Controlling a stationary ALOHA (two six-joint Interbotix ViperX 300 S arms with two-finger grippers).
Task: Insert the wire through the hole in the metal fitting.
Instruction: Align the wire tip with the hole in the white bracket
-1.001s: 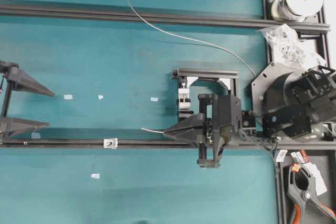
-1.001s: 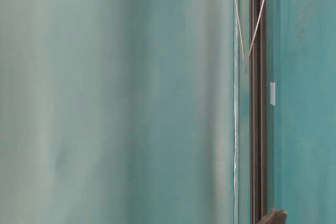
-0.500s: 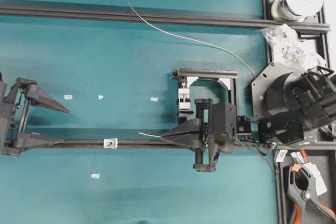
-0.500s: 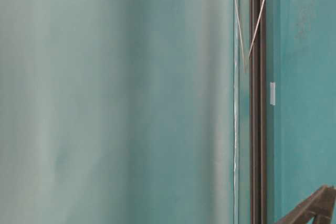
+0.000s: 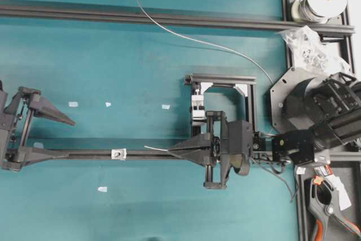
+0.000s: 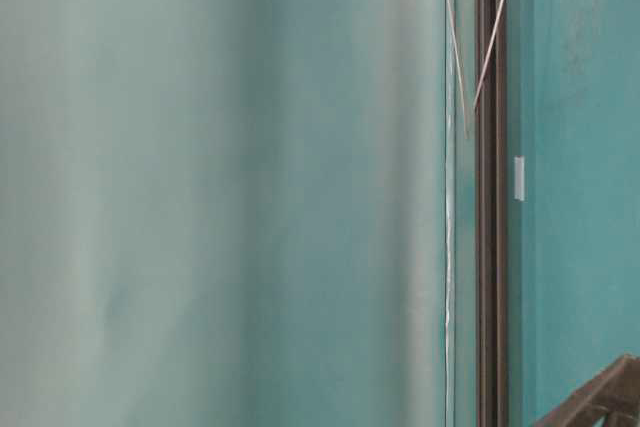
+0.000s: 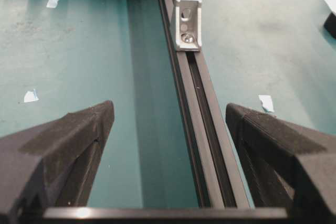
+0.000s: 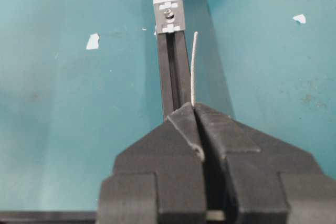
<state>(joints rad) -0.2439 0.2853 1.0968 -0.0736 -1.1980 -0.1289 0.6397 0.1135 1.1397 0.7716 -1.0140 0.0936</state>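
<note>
Overhead, you see the metal fitting (image 5: 118,153) seated on the black rail (image 5: 84,154) between both arms. Your right gripper (image 8: 195,107) has its jaws clenched on the wire (image 8: 193,66), whose free tip stops short of the fitting. The left wrist view shows the left gripper (image 7: 170,116) jaws released, straddling the rail.

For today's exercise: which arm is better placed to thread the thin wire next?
Right. The right gripper is shut on the thin silver wire, its tip near the small silver metal fitting. The left gripper is open, empty.
</note>
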